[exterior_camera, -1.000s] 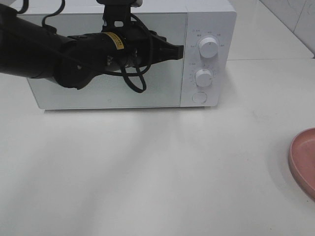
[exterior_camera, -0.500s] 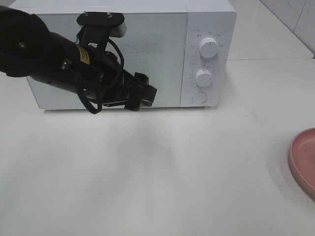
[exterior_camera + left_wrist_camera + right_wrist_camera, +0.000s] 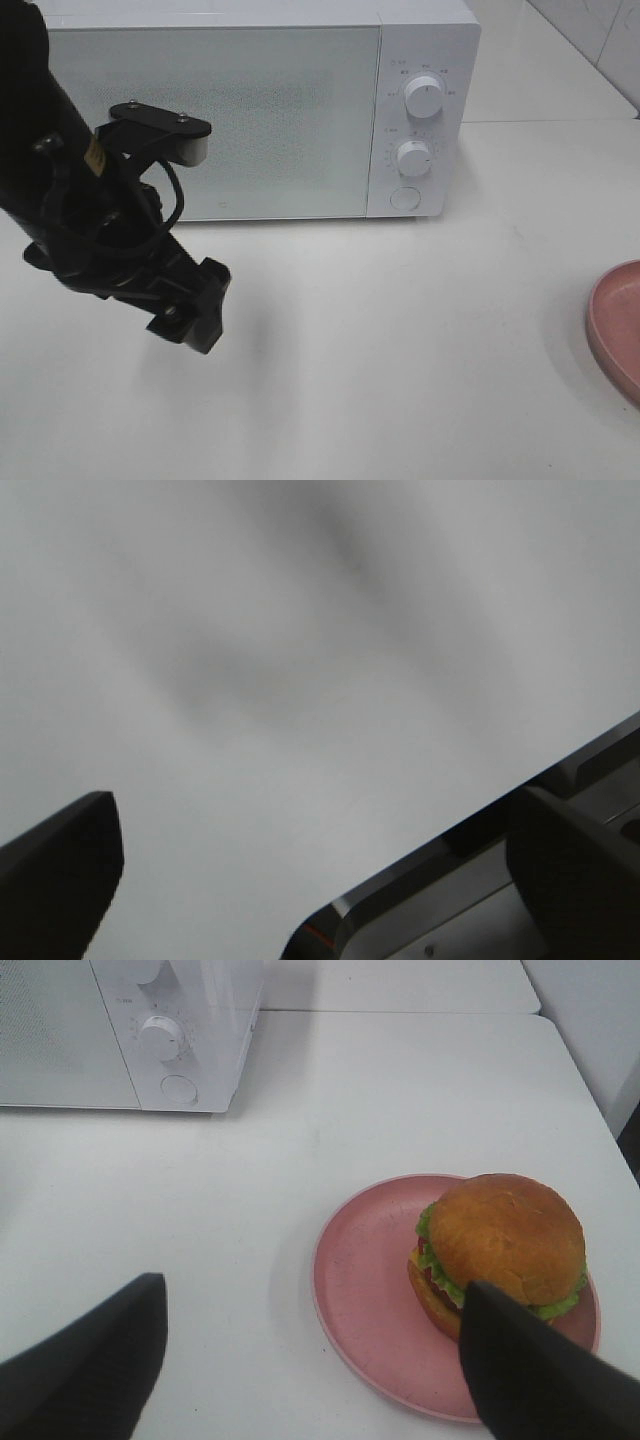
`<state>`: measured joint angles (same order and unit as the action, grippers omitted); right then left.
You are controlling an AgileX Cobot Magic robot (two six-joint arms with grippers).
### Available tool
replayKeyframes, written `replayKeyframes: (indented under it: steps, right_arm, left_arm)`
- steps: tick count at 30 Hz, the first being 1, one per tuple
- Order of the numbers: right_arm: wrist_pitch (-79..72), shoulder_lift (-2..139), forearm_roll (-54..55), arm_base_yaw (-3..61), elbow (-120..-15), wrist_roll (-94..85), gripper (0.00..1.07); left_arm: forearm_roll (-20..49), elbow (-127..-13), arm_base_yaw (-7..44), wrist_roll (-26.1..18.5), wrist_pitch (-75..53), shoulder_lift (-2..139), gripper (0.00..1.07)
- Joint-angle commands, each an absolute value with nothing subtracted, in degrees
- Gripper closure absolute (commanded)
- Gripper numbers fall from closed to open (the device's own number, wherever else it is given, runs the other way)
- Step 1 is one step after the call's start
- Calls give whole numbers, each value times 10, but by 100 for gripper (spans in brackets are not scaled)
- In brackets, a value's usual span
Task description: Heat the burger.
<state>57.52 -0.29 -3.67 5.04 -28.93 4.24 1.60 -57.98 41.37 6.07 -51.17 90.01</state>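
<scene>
The burger (image 3: 505,1240), with a golden-brown bun and green lettuce, sits on a pink plate (image 3: 365,1300) in the right wrist view. My right gripper (image 3: 315,1290) hovers open above the plate's near side, one finger overlapping the burger's edge in the picture and nothing between its fingers. In the high view only the plate's rim (image 3: 618,330) shows at the right edge; the burger is out of frame there. My left gripper (image 3: 195,315) hangs open over bare table in front of the microwave (image 3: 260,110). Its fingers (image 3: 60,870) are spread wide and empty.
The white microwave's door is shut, and two knobs (image 3: 424,98) and a round button (image 3: 404,197) sit on its right panel. The microwave (image 3: 130,1030) also shows far off in the right wrist view. White tabletop (image 3: 400,350) lies between microwave and plate.
My left arm has drawn back from the microwave door and swung down and left over the table. Its jaws went from shut to wide open. The plate has stayed put.
</scene>
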Motion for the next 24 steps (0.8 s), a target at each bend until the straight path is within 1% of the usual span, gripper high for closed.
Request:
replayKeyframes:
  steps: [1,4,5,6,8,9,10,11,12,13,14,15,16,17,18,19,20,21,22,23,24]
  right_arm:
    - [576,-17,-38,45,-289,39,32]
    - [576,-17,-38,45,-289,40,32]
    - [576,-17,-38,45,-289,38,32]
    - [576,-17,-38,45,-289,38,32]
    - [576,-17,-38,45,-289,38,32]
    - [576,-17,-38,45,-289,38,32]
    - [576,-17,-38,45,-289,38,32]
    - [576,-17,-38,45,-289,38,32]
    - [576,-17,-38,45,-289,38,32]
    - [576,-17,-38,45,-289,38,32]
    - [576,-17,-38,45,-289,38,32]
    - [576,-17,-38,45,-289,38,32]
    - [576,-17,-38,45,-289,38,32]
    - [576,-17,-38,45,-289,38,32]
    - [576,-17,-38,45,-289,38,32]
    - [576,-17,-38,45,-289,38,32]
    - [576,-17,-38,45,-289,38,32]
    - [576,-17,-38,45,-289,38,32]
    - [576,-17,-38,45,-289,38,32]
    - [576,-17,-38,45,-289,38,32]
    - [576,-17,-38,45,-289,38,32]
  left_arm:
    - [0,-579,416,65,-545,890,7]
    - [0,-579,412,66,-561,879,7]
    - [13,-579,394,65,-566,870,7]
    - [13,-579,394,65,-566,870,7]
    - [29,-577,353,46,-573,852,7]
    - [29,-577,353,46,-573,852,7]
    - [44,-572,316,22,-577,835,7]
    - [51,-570,300,11,-580,827,7]
    - [51,-570,300,11,-580,827,7]
    - [61,-560,261,-8,-584,808,7]
    - [64,-553,238,-17,-588,797,7]
    - [64,-553,238,-17,-588,797,7]
    - [73,-538,194,-37,-591,772,7]
    - [77,-528,169,-47,-593,759,7]
    - [77,-528,169,-47,-593,759,7]
    - [84,-508,122,-63,-596,735,7]
    - [85,-497,100,-70,-598,720,7]
    - [85,-497,100,-70,-598,720,7]
    - [92,-474,63,-73,-598,694,7]
    - [92,-474,63,-73,-598,694,7]
    - [107,-459,32,-73,-597,664,7]
